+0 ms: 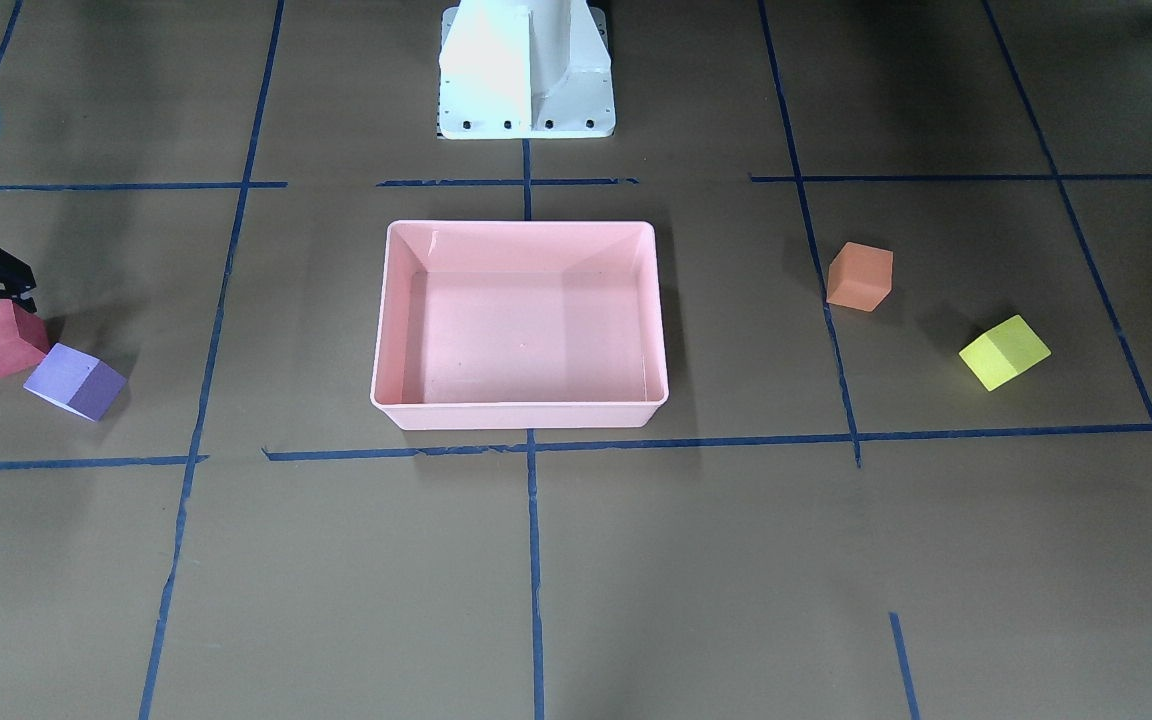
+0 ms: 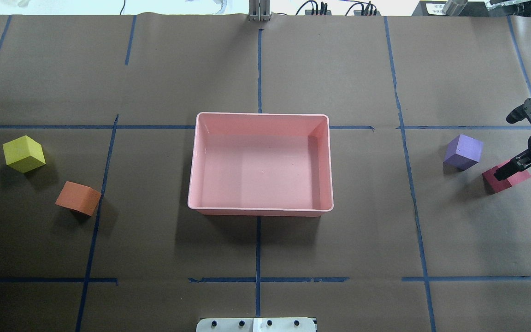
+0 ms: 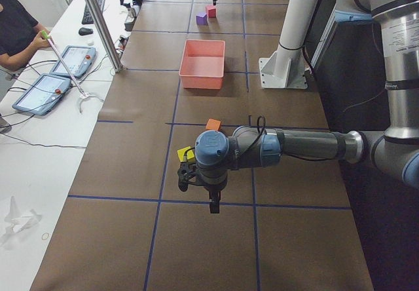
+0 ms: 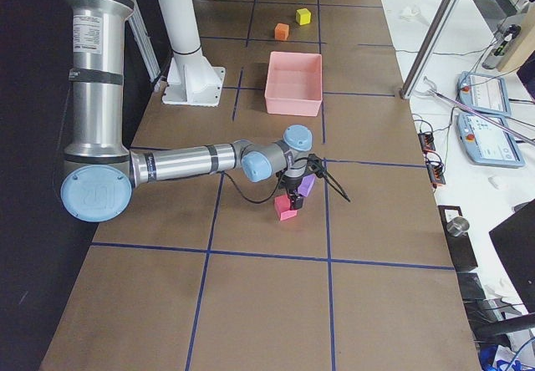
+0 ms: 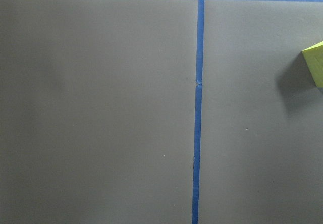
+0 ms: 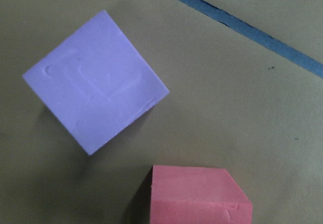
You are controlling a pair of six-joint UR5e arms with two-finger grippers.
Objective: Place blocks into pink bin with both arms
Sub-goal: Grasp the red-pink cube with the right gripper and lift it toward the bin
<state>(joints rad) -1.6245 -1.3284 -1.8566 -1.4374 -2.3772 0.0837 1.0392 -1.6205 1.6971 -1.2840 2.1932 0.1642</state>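
Overhead exterior view: the brown paper-covered table (image 2: 155, 69) with its blue tape grid carries everything. The pink bin (image 2: 261, 114) sits in the middle, and no block is inside it. By my judgement, nothing is delivered yet and all four placements are left to do.

Arms next. The right arm (image 4: 184, 164) reaches low across its end of the table. The right gripper (image 4: 292, 197) hangs directly over the red block (image 2: 500, 180). Its jaws look spread and hold nothing, though the overhead frame cuts them at the edge, so I rate that as likely rather than sure. The right wrist camera sees the red block at the bottom of its view, resting on the paper.

The left arm (image 3: 308, 145) shows only in the side view from the left. The left gripper (image 3: 209, 199) hovers near the yellow-green block (image 2: 23, 153), but not over it. Whether those jaws are parted or closed, I cannot tell. Its wrist camera catches only a corner of that block at the right edge.

Blocks: the red one and the purple one (image 2: 463, 151) lie near each other on the robot's right, well apart from the bin. The orange one (image 2: 78, 197) and the yellow-green one lie on the robot's left, also well apart from the bin.

The first pick looks imminent on the right.
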